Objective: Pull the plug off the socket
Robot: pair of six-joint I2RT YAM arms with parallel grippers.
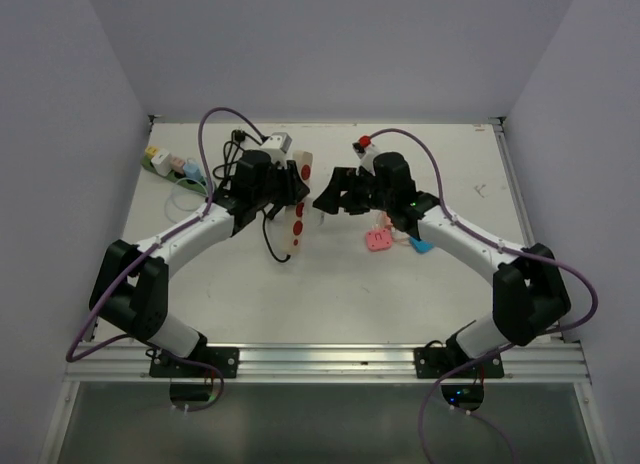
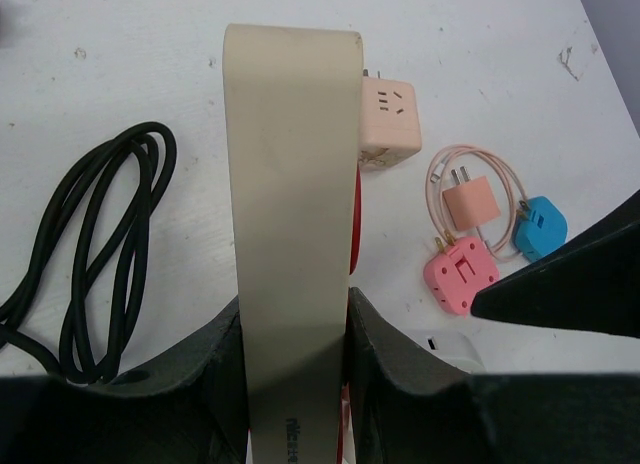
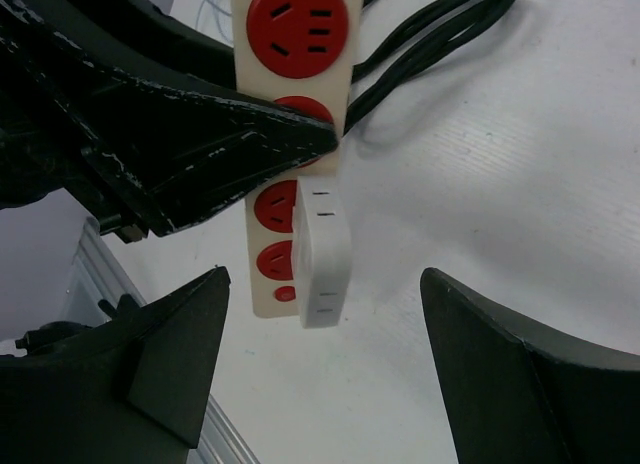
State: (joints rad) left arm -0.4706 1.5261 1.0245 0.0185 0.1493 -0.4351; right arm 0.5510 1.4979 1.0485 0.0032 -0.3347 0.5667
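The socket is a long cream power strip [image 1: 296, 199] with red round outlets, not a green one. My left gripper [image 2: 295, 304] is shut on it, one finger on each broad side, and holds it on edge with the red face toward the right arm. A white plug block [image 3: 325, 254] sits over the two outlets nearest the strip's red switch; it also shows in the left wrist view [image 2: 440, 349]. My right gripper [image 3: 325, 279] is open, its fingers wide on either side of the white plug, not touching it. The strip's black cord [image 2: 110, 254] lies coiled on the table.
A peach cube adapter [image 2: 390, 124] sits at the strip's far end. A pink adapter [image 2: 460, 274], a blue one [image 2: 540, 227] and a peach charger with cable [image 2: 470, 202] lie under the right arm. Coloured blocks [image 1: 170, 164] stand back left. Walls close both sides.
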